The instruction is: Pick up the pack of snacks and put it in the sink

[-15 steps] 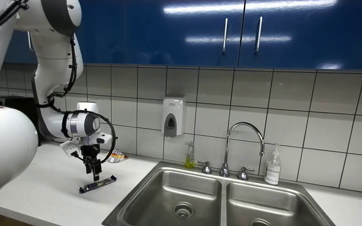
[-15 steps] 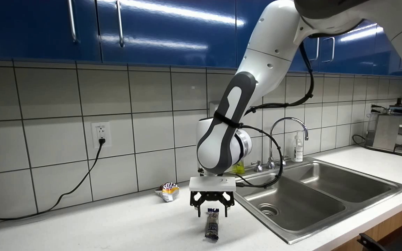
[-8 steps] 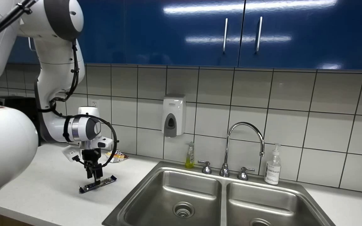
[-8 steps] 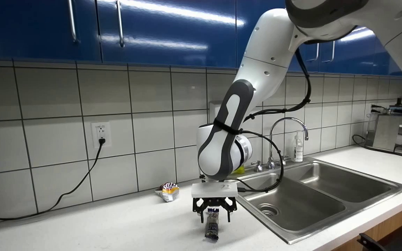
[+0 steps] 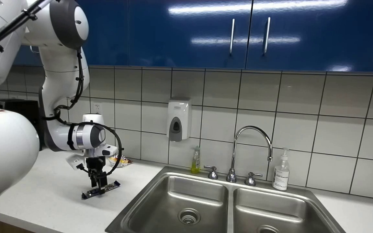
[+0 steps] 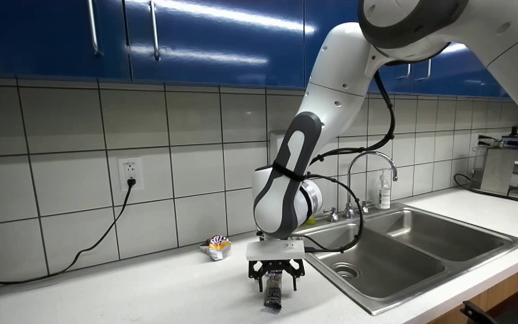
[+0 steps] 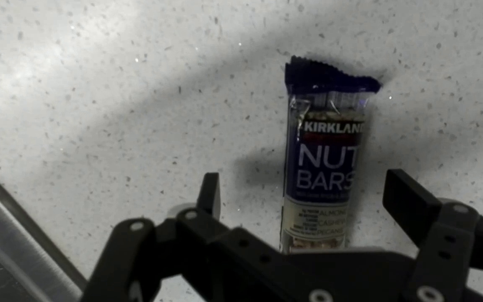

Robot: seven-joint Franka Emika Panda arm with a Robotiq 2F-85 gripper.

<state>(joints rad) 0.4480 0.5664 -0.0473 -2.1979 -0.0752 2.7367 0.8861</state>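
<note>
Your hand (image 6: 278, 289) sits lower than a second ago, jaws apart, one each side of the Kirkland nut bar (image 7: 323, 163), unheld on the surface (image 6: 173, 288) near the sink (image 5: 231, 207). Closing on it probably comes next.

White dispenser (image 5: 179, 111) on the tiled wall (image 5: 298, 131), blue cabinets (image 5: 186, 29) above, a crumpled bag (image 6: 217, 247) on the counter (image 6: 151, 290).

A kitchen is indicated by the double-basin sink (image 5: 231, 210) set into a white counter (image 5: 53, 191), the tiled wall (image 5: 219, 123) behind the sink, and the blue cabinets (image 5: 186, 35) mounted above it.
</note>
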